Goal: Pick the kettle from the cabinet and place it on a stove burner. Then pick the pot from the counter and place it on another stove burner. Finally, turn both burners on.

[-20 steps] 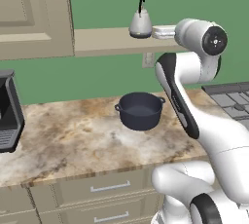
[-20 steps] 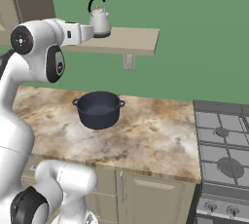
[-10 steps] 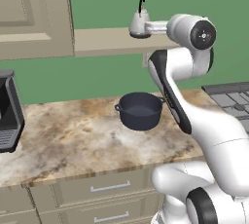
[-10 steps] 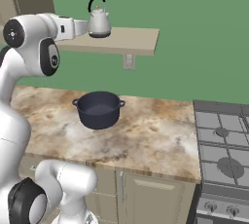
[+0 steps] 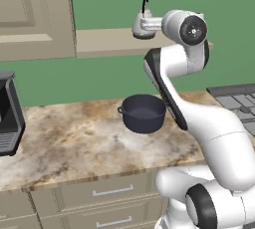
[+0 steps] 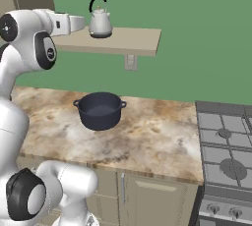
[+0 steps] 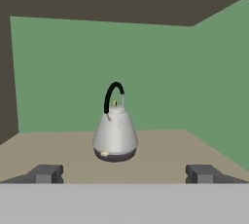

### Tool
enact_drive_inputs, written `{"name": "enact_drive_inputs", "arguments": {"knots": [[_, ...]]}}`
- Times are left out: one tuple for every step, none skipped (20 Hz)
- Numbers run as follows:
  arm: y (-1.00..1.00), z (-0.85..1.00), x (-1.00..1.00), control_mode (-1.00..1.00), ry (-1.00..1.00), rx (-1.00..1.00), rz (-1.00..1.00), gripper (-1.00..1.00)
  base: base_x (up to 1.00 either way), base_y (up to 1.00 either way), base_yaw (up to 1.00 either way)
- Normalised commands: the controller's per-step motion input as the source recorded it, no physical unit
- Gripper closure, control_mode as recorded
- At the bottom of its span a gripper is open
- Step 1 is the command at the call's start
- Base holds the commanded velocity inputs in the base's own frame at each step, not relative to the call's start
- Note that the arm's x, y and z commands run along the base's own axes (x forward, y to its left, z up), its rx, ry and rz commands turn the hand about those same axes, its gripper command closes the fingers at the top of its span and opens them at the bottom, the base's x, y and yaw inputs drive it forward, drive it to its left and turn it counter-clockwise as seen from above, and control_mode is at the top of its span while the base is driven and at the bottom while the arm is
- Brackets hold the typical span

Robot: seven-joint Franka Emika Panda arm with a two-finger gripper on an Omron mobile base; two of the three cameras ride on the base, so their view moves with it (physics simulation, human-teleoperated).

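kettle (image 7: pixel 115 138) upright on the open shelf board of the cabinet (image 6: pixel 133 42), toward its wall side, black handle arched over the top. fingers (image 7: pixel 47 173) spread wide, level with the shelf, one either side of the kettle's line and short of it, holding nothing. pot (image 6: pixel 100 110) on the worktop (image 6: pixel 152 136) below the shelf, near the back edge, left of the stove burners (image 6: pixel 224 133).
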Motion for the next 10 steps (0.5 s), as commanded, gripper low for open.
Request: {"name": "enact_drive_inputs", "arguments": {"knots": [[0.0, 0.07, 0.18, -1.0, 0.0, 0.0, -0.01, -1.0, 0.0, 0.0, 0.0], [0.04, 0.06, 0.18, -1.0, 0.0, 0.0, -0.02, -1.0, 0.0, 0.0, 0.0], [0.05, 0.06, 0.18, -1.0, 0.0, 0.0, -0.02, -1.0, 0.0, 0.0, 0.0], [0.06, 0.05, 0.17, -1.0, 0.0, 0.0, -0.02, -1.0, 0.0, 0.0, 0.0], [0.09, 0.01, 0.1, -1.0, 0.0, 0.0, -0.05, -1.0, 0.0, 0.0, 0.0], [0.16, 0.03, 0.24, -1.0, 0.0, 0.0, -0.04, -1.0, 0.0, 0.0, 0.0], [0.18, 0.02, 0.26, -1.0, 0.0, 0.0, -0.04, -1.0, 0.0, 0.0, 0.0], [0.13, 0.04, 0.27, -1.0, 0.0, 0.0, -0.03, -1.0, 0.0, 0.0, 0.0], [0.17, 0.0, 0.27, -1.0, 0.0, 0.0, -0.03, -1.0, 0.0, 0.0, 0.0], [0.18, 0.0, 0.29, -1.0, 0.01, 0.0, -0.03, -1.0, 0.0, 0.0, 0.0]]}}
